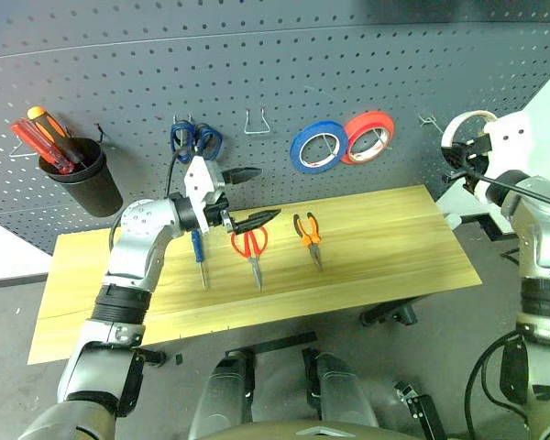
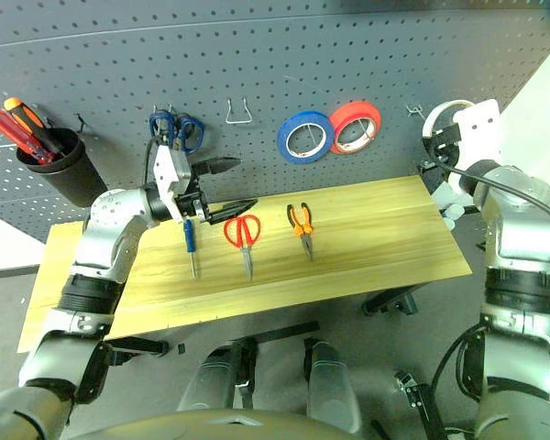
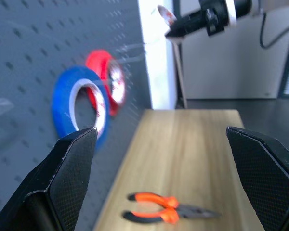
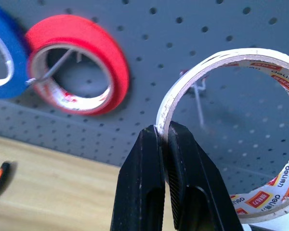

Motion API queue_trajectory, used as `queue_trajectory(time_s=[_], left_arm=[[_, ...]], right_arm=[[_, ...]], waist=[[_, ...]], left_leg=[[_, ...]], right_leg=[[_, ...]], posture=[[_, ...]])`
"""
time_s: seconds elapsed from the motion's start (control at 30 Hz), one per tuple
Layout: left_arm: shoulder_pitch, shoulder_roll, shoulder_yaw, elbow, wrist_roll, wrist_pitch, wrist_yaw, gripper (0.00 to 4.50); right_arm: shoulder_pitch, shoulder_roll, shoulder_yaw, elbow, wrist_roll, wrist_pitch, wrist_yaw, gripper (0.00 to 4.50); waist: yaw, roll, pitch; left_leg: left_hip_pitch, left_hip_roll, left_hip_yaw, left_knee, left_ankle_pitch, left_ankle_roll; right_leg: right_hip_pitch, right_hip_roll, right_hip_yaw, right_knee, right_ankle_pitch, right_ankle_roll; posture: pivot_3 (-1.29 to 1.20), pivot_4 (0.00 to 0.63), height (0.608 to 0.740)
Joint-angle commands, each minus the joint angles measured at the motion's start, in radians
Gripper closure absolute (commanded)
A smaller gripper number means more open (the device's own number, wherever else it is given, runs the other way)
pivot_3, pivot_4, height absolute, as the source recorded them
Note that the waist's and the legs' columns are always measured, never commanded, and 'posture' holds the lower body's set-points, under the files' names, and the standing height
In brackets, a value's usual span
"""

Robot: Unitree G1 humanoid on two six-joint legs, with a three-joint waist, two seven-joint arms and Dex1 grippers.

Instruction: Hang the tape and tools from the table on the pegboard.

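where the right wrist looks, tape point(image 4: 241, 130) lettering, wire hook point(image 4: 200, 103) behind

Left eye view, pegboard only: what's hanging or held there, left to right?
black cup with screwdrivers → blue-handled scissors → empty wire hook → blue roll → red-orange roll → tape, pinched in the right gripper.
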Motion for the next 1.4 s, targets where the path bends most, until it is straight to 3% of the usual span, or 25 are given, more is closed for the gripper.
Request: queue_trajectory(time_s=[0.03,0.2,0.7,1.0,1.13,1.4], left_arm=[[-0.046,-0.003,0.021,0.005,0.002,0.006,0.033,0.00],[-0.082,-0.009,0.020,0.023,0.012,0.006,0.058,0.00],[-0.110,-0.041,0.012,0.018,0.028,0.061,0.112,0.00],[-0.098,-0.052,0.010,0.015,0.031,0.079,0.131,0.00],[-0.083,-0.049,0.020,-0.001,0.036,0.086,0.146,0.00],[0.027,-0.019,0.010,-0.070,0.048,0.083,0.143,0.00]], right_arm=[[-0.078,-0.005,0.022,0.171,-0.022,-0.134,0.006,4.49],[-0.186,0.012,0.077,0.420,-0.062,-0.274,-0.010,4.49],[-0.416,0.091,0.116,0.840,-0.112,-0.491,-0.090,4.49],[-0.449,0.055,0.118,0.851,-0.120,-0.515,-0.059,1.65],[-0.386,-0.003,0.110,0.662,-0.081,-0.459,0.080,0.32],[-0.003,-0.101,0.063,-0.080,0.190,0.074,0.340,0.32]], waist=[[0.000,0.000,-0.004],[-0.002,0.002,-0.013],[-0.001,0.004,-0.019],[0.001,0.004,-0.022],[0.003,0.004,-0.022],[0.006,0.004,-0.026]], left_leg=[[0.000,0.000,0.000,0.000,0.000,0.000],[0.001,0.000,0.001,0.000,0.000,0.000],[0.003,-0.001,0.003,0.000,0.000,0.000],[0.004,-0.001,0.004,0.000,0.000,0.000],[0.004,-0.001,0.004,0.000,0.000,0.000],[0.015,0.000,0.006,-0.001,-0.002,0.003]], right_leg=[[0.000,0.000,0.000,0.000,0.000,0.000],[0.001,0.000,0.001,0.000,0.001,0.001],[0.001,0.001,0.004,0.002,0.001,0.002],[0.001,0.001,0.006,0.002,0.002,0.003],[0.001,0.001,0.007,0.002,0.002,0.003],[0.009,0.001,0.009,0.003,0.002,0.003]], posture=[[-0.10,0.073,0.740],[-0.08,0.062,0.740],[-0.06,0.067,0.740],[-0.05,0.076,0.740],[-0.04,0.083,0.740],[-0.05,0.100,0.740]])
